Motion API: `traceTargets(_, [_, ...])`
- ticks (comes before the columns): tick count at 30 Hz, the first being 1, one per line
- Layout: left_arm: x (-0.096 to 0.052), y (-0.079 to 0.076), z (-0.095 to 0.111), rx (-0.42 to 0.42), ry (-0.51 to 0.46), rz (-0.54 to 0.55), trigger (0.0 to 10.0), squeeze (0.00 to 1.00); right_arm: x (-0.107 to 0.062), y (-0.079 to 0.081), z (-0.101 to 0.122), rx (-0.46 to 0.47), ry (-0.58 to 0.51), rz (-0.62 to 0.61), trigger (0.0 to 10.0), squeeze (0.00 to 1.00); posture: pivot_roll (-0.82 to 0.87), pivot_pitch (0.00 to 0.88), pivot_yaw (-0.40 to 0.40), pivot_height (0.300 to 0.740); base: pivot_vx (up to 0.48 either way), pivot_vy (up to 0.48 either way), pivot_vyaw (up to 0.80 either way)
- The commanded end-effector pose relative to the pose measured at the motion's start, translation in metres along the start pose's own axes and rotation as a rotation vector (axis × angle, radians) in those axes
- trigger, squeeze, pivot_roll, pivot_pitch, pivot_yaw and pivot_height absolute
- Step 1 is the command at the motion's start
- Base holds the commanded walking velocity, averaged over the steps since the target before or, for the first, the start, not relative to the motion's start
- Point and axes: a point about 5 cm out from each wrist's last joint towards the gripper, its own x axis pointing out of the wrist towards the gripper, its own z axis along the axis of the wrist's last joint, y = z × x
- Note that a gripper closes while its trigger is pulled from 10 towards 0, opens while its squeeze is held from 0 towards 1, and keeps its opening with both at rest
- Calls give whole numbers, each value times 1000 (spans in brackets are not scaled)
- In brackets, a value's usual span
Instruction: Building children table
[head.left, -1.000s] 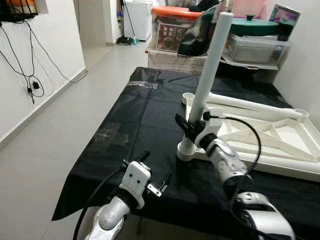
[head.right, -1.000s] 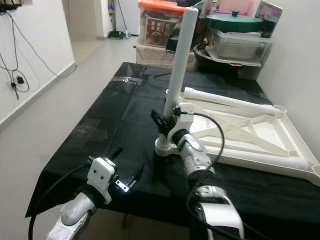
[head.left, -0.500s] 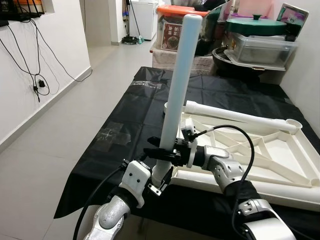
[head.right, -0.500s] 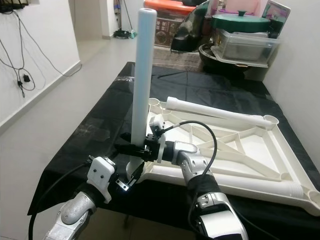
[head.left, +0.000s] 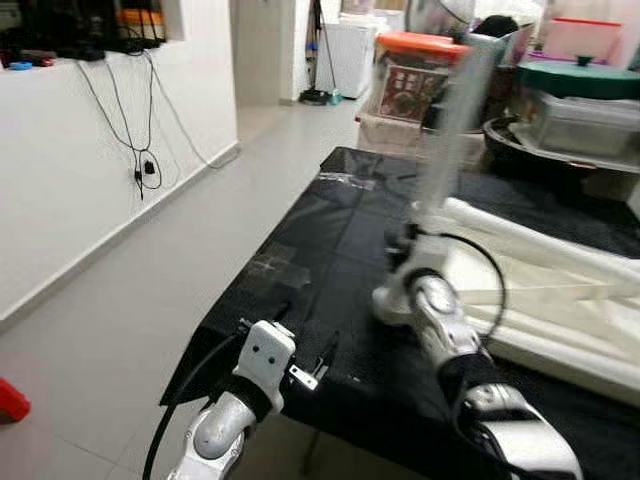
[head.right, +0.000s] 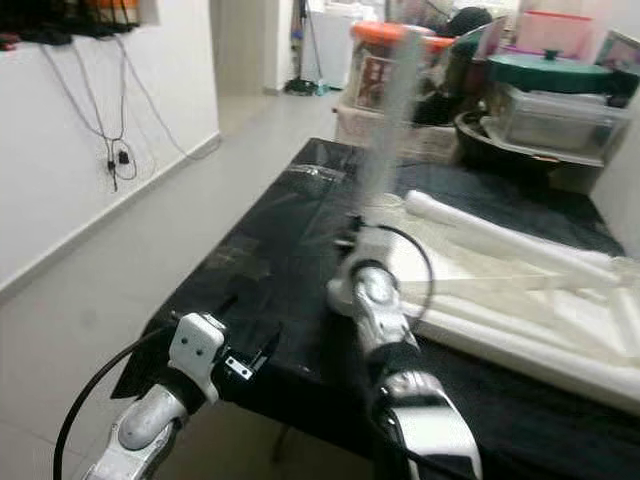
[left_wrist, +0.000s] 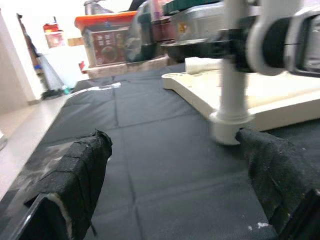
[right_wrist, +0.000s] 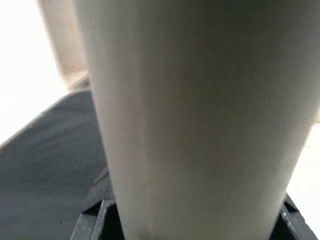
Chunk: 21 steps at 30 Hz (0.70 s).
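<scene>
While the head views are smeared with blur, I can make out my right pincer (head.left: 412, 238) clamped on the white table leg (head.left: 452, 130), low down near its base. It holds the leg upright, foot on the near corner of the upturned white tabletop (head.left: 560, 300), I guess to seat it in the corner socket there. In the right wrist view the leg (right_wrist: 200, 115) sits tight between the black fingers (right_wrist: 95, 212), so the grip looks firm. The tabletop lies underside up on the worktop (head.left: 330, 240), which is covered in a black sheet, toward its right edge. Another white leg (head.right: 500, 238) lies along the far side of the tabletop.

My left pincer (head.left: 308, 356) hovers at the near edge of the worktop, spread wide and empty. In its wrist view the leg's flared base (left_wrist: 227, 125) stands farther off, beyond the padded right finger, not touching.

Storage tubs and a pot crowd the far edge of the worktop. Cables hang on the wall to the left.

Leg not seated for sure; blur hides the joint.
</scene>
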Motion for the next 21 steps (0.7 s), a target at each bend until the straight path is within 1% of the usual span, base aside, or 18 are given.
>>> traceTargets(1, [1,-3,-2,-3,14,-16,10000,0,-1,-15,-4,28,14,-108,0,0,132,0,-78,740,0,0,0])
traceTargets(2, [1,-3,-2,-3,14,-18,10000,0,-5,-7,-8,42,22,-100,0,0,129,0,-75,740,0,0,0])
traceTargets(3, [1,-3,-2,-3,15,-19,10000,0,-9,6,-12,61,33,-63,863,0,130,0,-76,740,0,0,0])
traceTargets(4, [1,-3,-2,-3,15,-19,10000,0,-9,6,-12,61,33,-63,863,0,130,0,-76,740,0,0,0])
traceTargets(5, [1,-3,-2,-3,16,-20,10000,0,-12,16,-14,74,40,-39,863,0,130,0,-76,740,0,0,0])
traceTargets(6, [1,-3,-2,-4,16,-20,10000,0,-15,29,-15,72,39,8,10000,0,129,0,-74,740,0,0,0])
traceTargets(7, [1,-3,-2,-4,16,-20,10000,0,-15,29,-15,72,39,8,10000,0,129,0,-74,740,0,0,0])
traceTargets(8, [1,-3,-3,-3,17,-21,10000,0,-20,49,-14,100,24,133,10000,1000,130,0,-74,740,0,0,0])
traceTargets(10, [1,-3,-3,-4,17,-21,10000,0,-21,55,-13,99,11,172,10000,1000,130,0,-74,740,0,0,0])
traceTargets(11, [1,-3,-3,-3,17,-21,10000,0,-21,59,-9,95,-11,220,10000,714,132,0,-74,740,0,0,0])
traceTargets(12, [1,-3,-3,-3,16,-21,10000,0,-21,62,-7,100,-26,261,10000,0,132,0,-74,740,0,0,0])
traceTargets(14, [0,-3,-3,-3,16,-20,10000,0,-22,64,-5,105,-34,288,10000,0,132,0,-74,740,0,0,0])
traceTargets(15, [1,-3,-2,-3,16,-20,10000,0,-20,67,-2,141,-24,379,10000,0,130,0,-77,740,0,0,0])
traceTargets(16, [1,-3,-2,-3,16,-20,10000,0,-20,67,-2,141,-24,379,10000,0,130,0,-77,740,0,0,0])
traceTargets(17, [1,-3,-2,-3,16,-20,10000,0,-20,70,0,173,-7,464,10000,0,130,0,-77,740,0,0,0])
traceTargets(18, [1,-3,-2,-3,16,-20,10000,0,-20,74,2,176,12,605,10000,0,130,0,-78,740,0,0,0])
traceTargets(19, [1,-3,-2,-3,16,-20,10000,0,-20,74,2,176,12,605,10000,0,130,0,-78,740,0,0,0])
traceTargets(21, [1,-3,-2,-3,15,-20,10000,0,-25,77,5,156,45,846,10000,0,129,0,-77,740,0,0,0])
